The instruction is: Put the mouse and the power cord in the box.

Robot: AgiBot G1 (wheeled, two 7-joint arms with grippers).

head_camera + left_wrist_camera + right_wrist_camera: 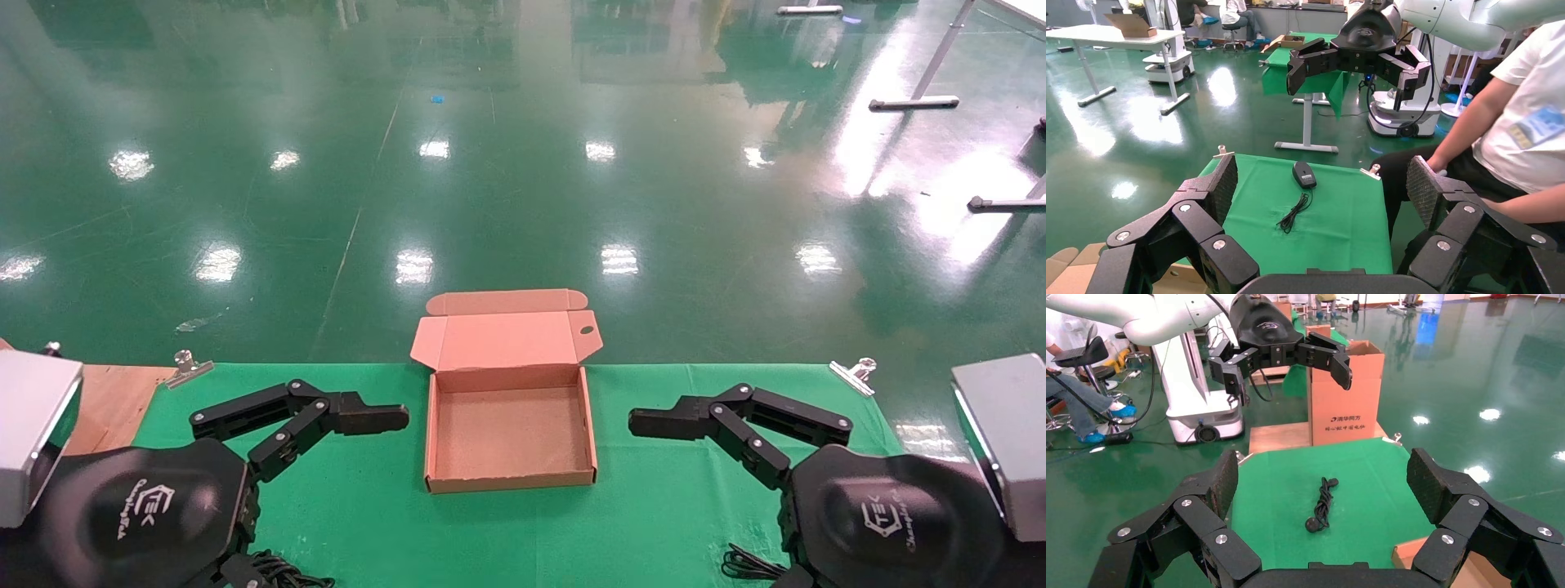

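Left gripper [392, 418]: I see it hovering over the green cloth [368, 506] on the left of the box [441, 441], jaws spread wide and holding nothing. In its wrist view the textured pads [1220, 184] stand far apart.

Right gripper [645, 423]: it mirrors the left on the other side of the box, jaws equally wide and empty.

Mouse [1304, 174]: it lies on green cloth ahead of the left gripper in the left wrist view, with its thin cable [1294, 213] bundled toward the camera. Only its cable appears in the head view.

Power cord [1322, 505]: it lies bundled on green cloth ahead of the right gripper in the right wrist view, plug end nearest the camera. It is also only partly visible in the head view.

Box contents: nothing. The lid is folded back and the tray floor is bare cardboard.

Risk, mouse: I judge the bundled cable may drag or hang over the box wall when the body is lifted, because only the body would be held.

Risk, cord: the bundle may loosen or sag if pinched off-centre.

Risk, box: it looks light and unsecured, so a descending finger could shove it.

Risk, location: neither item shows fully overhead, so I would place my reach from wrist views alone.
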